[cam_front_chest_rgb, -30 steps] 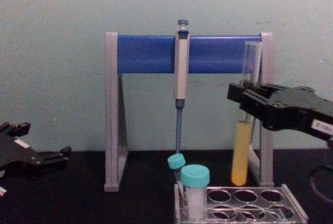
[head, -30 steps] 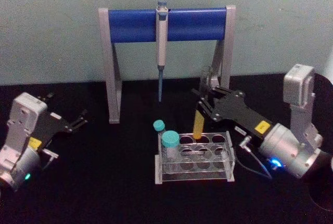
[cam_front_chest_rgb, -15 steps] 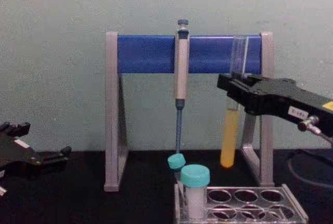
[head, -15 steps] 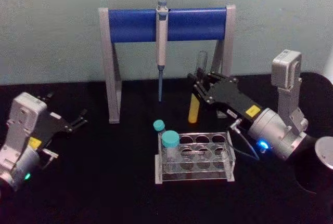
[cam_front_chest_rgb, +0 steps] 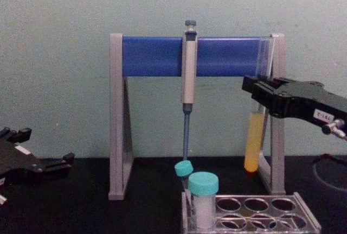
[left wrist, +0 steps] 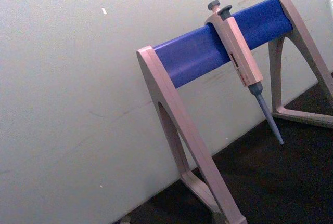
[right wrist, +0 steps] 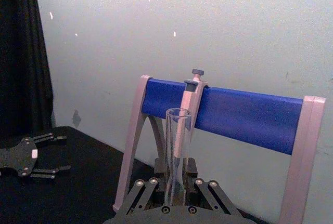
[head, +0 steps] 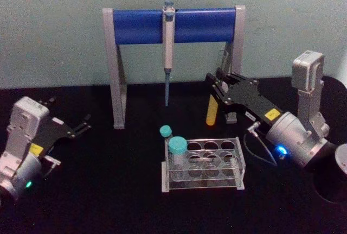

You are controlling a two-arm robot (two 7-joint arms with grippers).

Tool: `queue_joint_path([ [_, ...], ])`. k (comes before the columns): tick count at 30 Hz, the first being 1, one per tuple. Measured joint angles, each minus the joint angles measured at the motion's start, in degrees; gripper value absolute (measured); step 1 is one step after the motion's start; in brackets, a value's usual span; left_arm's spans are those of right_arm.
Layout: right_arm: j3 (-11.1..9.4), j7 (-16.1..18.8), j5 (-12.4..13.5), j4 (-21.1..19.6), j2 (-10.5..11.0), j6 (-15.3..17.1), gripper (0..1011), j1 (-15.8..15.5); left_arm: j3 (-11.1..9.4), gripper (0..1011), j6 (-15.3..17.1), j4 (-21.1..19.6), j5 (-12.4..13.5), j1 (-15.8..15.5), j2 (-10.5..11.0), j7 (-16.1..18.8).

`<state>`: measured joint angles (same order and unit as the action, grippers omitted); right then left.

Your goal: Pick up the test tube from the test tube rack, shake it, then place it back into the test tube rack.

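Note:
The test tube (head: pixel 211 112) is a clear glass tube with yellow-orange liquid in its lower part. It hangs in the air behind the test tube rack (head: pixel 204 180), clear of the holes. My right gripper (head: pixel 215 90) is shut on its middle. From the chest, the test tube (cam_front_chest_rgb: pixel 254 146) sits in front of the stand's right leg, above the test tube rack (cam_front_chest_rgb: pixel 304 213), held by the right gripper (cam_front_chest_rgb: pixel 256 90). In the right wrist view the test tube (right wrist: pixel 177 154) rises open-topped from the fingers (right wrist: pixel 151 195). My left gripper (head: pixel 80 125) rests open at the far left.
A grey-and-blue pipette stand (head: pixel 135 26) spans the back with a pipette (head: pixel 168 49) hanging from its bar. Two teal-capped vials (head: pixel 177 148) stand in the rack's left end. The black table ends at a pale wall.
The right gripper swung the test tube left, then back to the right. The left arm has not moved.

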<state>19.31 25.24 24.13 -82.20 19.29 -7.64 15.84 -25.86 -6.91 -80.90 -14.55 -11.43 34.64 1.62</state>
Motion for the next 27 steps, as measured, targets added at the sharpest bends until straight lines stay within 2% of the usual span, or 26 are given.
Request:
queue_joint_path([
  [12, -2.0, -1.9, -0.8, -3.3, 1.4, 0.9, 230, -3.0, 0.0, 1010, 0.0, 0.0, 0.0, 0.0, 0.0, 0.0],
  [17, -3.2, -2.4, -0.9, -6.5, 2.9, 1.9, 232, -6.0, 0.0, 1010, 0.0, 0.0, 0.0, 0.0, 0.0, 0.0],
  [24, -3.4, -1.2, -0.2, -9.6, 4.1, 2.5, 230, -8.6, 0.0, 1010, 0.0, 0.0, 0.0, 0.0, 0.0, 0.0],
  [27, -2.7, 0.0, 0.3, -10.7, 4.6, 2.7, 230, -9.2, 0.0, 1010, 0.0, 0.0, 0.0, 0.0, 0.0, 0.0],
])
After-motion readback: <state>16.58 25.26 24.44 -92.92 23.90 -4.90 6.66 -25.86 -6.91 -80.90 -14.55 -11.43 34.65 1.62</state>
